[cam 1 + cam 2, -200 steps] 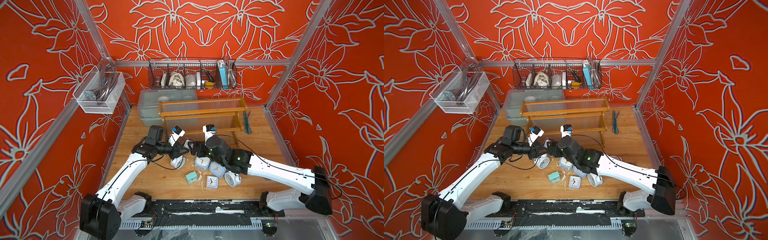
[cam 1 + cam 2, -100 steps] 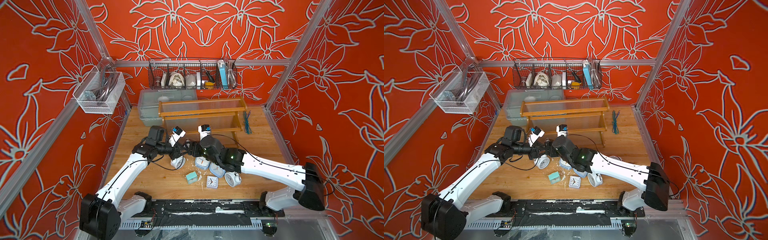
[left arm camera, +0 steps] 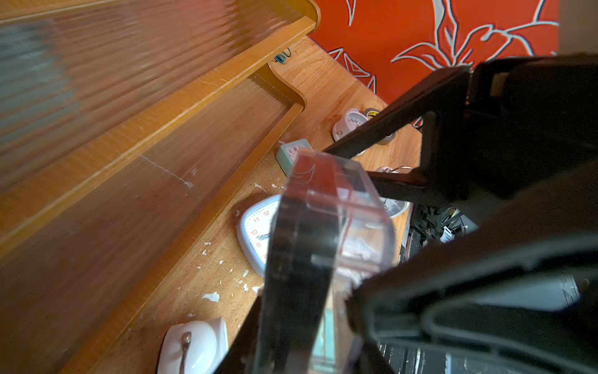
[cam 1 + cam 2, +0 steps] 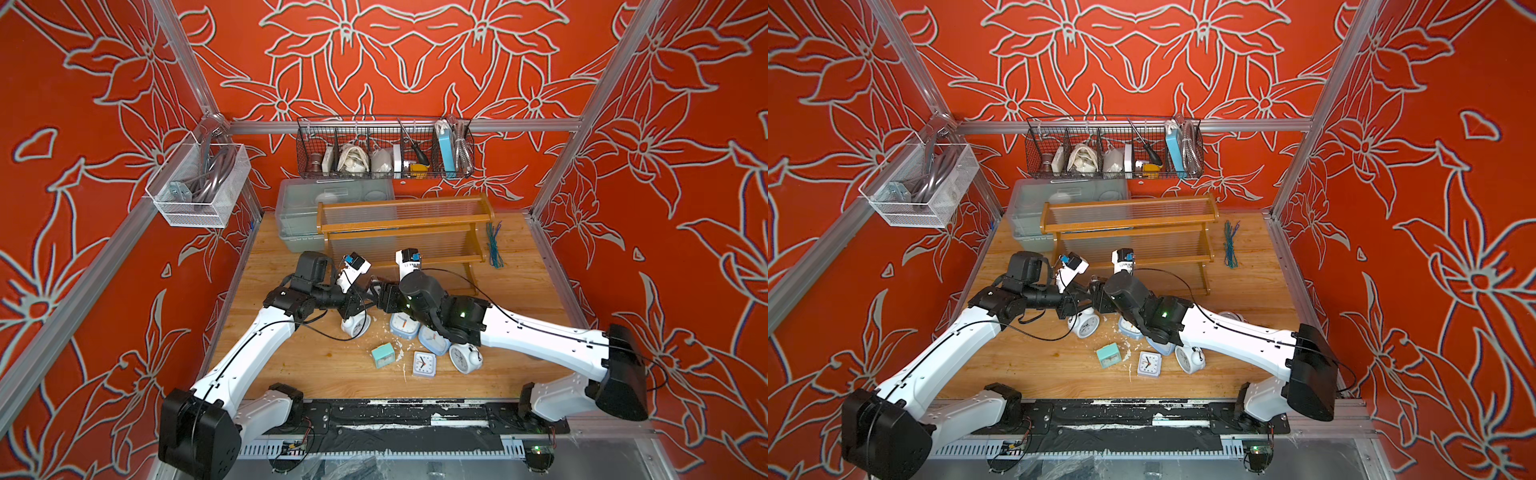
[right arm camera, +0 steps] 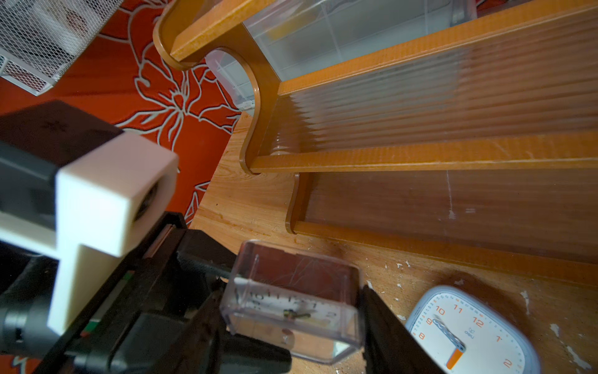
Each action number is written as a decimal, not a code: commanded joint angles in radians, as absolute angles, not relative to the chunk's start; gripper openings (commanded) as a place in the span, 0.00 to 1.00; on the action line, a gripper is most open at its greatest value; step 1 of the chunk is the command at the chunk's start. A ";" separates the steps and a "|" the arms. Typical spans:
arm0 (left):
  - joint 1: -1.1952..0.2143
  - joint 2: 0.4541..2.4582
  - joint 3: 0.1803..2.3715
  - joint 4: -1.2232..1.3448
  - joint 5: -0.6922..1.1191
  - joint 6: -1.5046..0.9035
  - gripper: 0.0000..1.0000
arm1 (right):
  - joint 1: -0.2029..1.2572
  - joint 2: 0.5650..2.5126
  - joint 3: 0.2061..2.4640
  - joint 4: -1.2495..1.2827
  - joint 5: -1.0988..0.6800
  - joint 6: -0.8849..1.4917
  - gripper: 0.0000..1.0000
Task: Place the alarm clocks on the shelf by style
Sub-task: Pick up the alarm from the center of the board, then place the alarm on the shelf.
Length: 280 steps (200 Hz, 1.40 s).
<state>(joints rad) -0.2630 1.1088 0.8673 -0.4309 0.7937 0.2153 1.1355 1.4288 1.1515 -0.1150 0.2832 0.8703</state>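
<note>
Orange-red walls [image 4: 415, 62] with grey-white flower outlines, honey-brown shelf [image 4: 399, 224], clear ribbed panels, pale-blue clock [image 5: 469, 330] showing orange numerals, teal clock [image 4: 383, 355].

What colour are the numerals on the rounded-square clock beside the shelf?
The rounded-square clock has orange numerals; the right wrist view shows them best.

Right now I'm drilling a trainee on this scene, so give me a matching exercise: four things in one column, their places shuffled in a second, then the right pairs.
Things
1. clear-cased clock
2. green ties
3. clear bin
4. wire basket

Places
A. hung on the back wall
B. lying on the table, off one end of the shelf
C. gripped in the left hand
D. standing behind the shelf

Pairs: 1-C, 2-B, 3-D, 4-A
</note>
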 commanded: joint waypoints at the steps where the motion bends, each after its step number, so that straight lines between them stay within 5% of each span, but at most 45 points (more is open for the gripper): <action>1: -0.270 1.089 0.852 -0.454 0.813 0.242 0.29 | 1.139 1.393 1.117 -0.068 0.330 0.794 0.50; 19: -0.269 1.086 0.863 -0.484 0.797 0.263 0.53 | 1.126 1.370 1.074 -0.041 0.357 0.743 0.50; 49: -0.239 1.082 0.893 -0.527 0.772 0.267 0.63 | 1.081 1.355 0.956 0.097 0.361 0.626 0.50; 152: 0.054 1.028 0.919 -0.557 0.778 0.165 0.65 | 1.035 1.672 0.959 0.410 0.417 0.382 0.46; 280: 0.115 1.025 0.874 -0.514 0.772 0.114 0.66 | 1.035 1.962 1.103 0.508 0.539 0.390 0.44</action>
